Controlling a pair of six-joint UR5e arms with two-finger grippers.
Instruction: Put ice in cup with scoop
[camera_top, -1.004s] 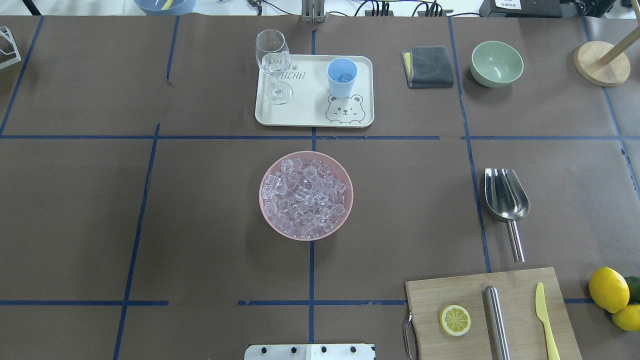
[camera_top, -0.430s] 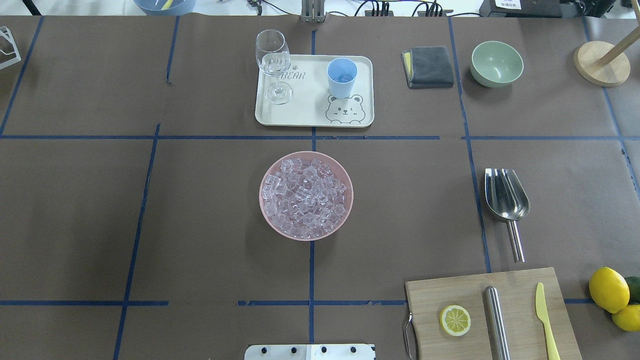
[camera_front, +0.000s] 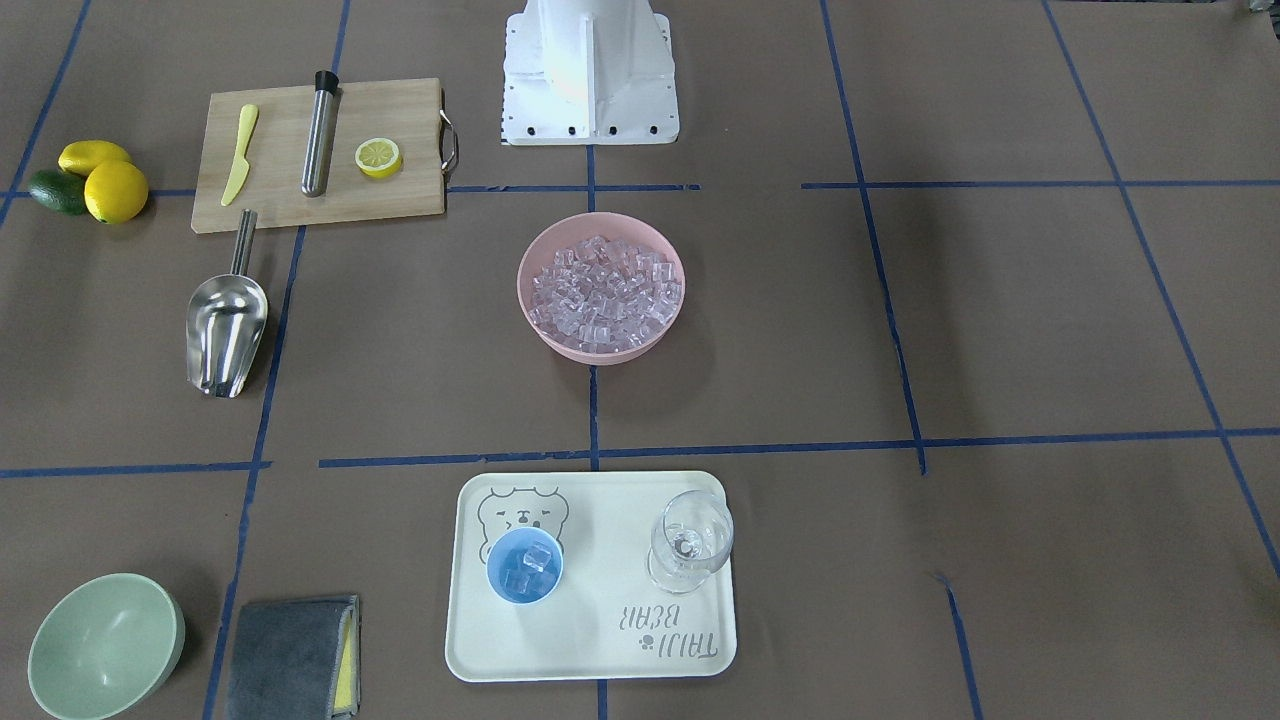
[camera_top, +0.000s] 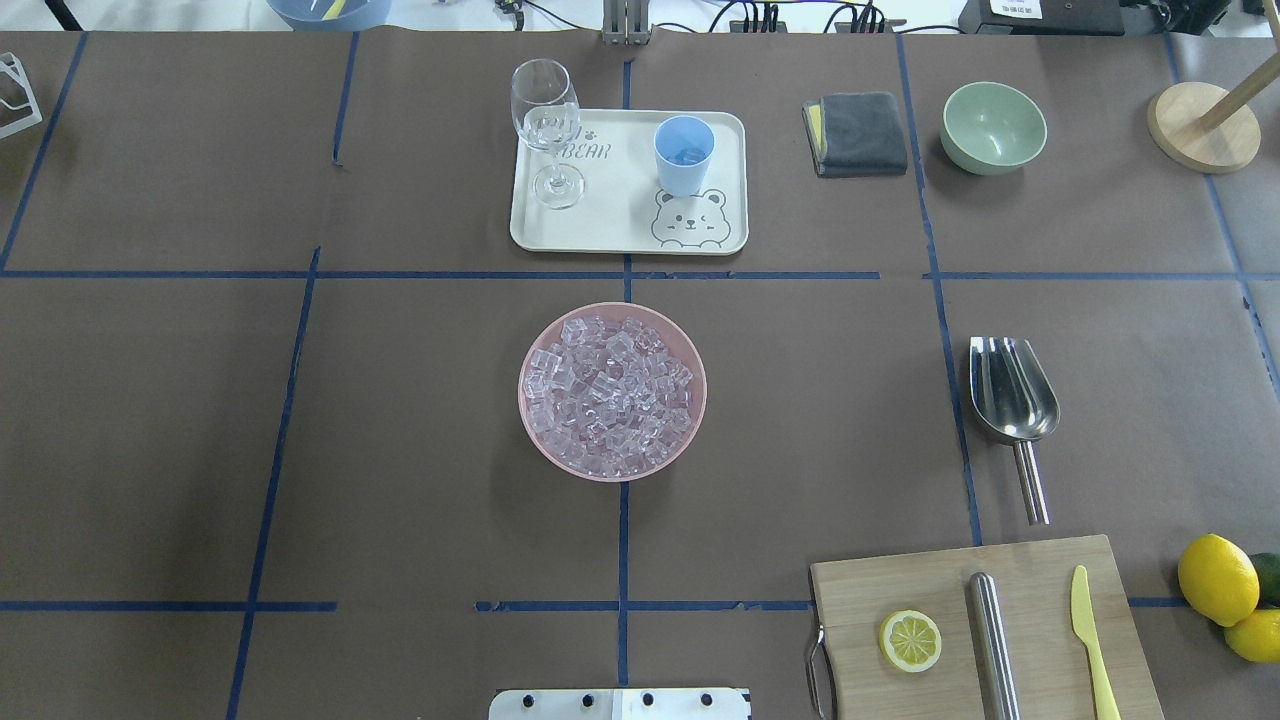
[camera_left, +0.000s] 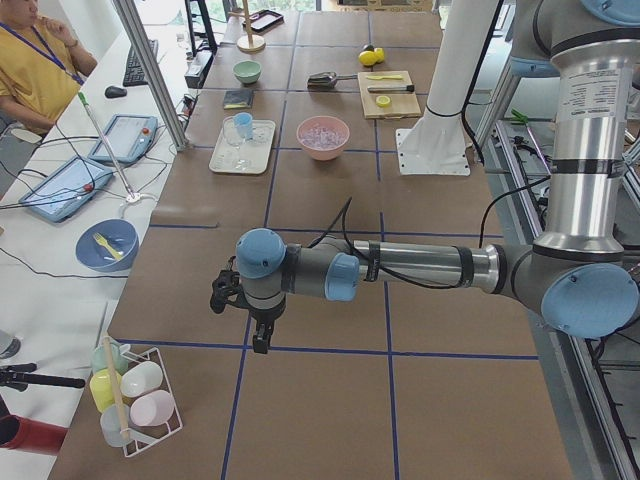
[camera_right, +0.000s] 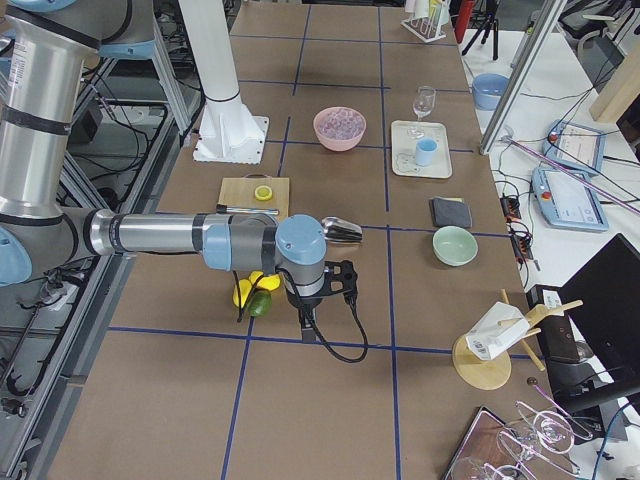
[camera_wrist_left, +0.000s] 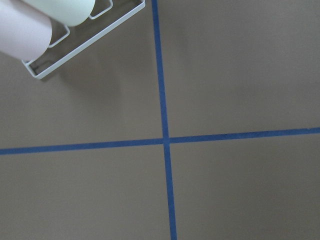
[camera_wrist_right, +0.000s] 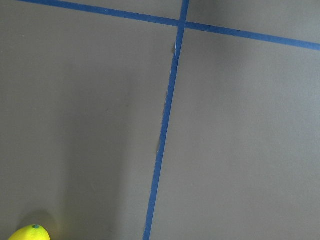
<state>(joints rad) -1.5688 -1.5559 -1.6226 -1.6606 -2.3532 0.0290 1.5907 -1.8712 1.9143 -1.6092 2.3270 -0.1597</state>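
The ice (camera_top: 612, 392) fills a pink bowl (camera_top: 530, 352) at mid table; it also shows in the front view (camera_front: 601, 285). The light-blue cup (camera_top: 684, 155) stands on a cream tray (camera_top: 620, 225) and holds a few ice cubes (camera_front: 528, 568). The silver scoop (camera_top: 1012, 400) lies free on the table to the right, handle toward the cutting board. My left gripper (camera_left: 260, 335) hangs far off near the table's left end. My right gripper (camera_right: 308, 325) hangs near the lemons at the right end. I cannot tell whether either is open or shut.
A stemmed glass (camera_top: 548, 130) stands on the tray beside the cup. A grey cloth (camera_top: 858, 133) and a green bowl (camera_top: 993, 127) lie at the back right. A cutting board (camera_top: 980, 630) holds a lemon half, a steel cylinder and a yellow knife. Lemons (camera_top: 1218, 580) lie beside it.
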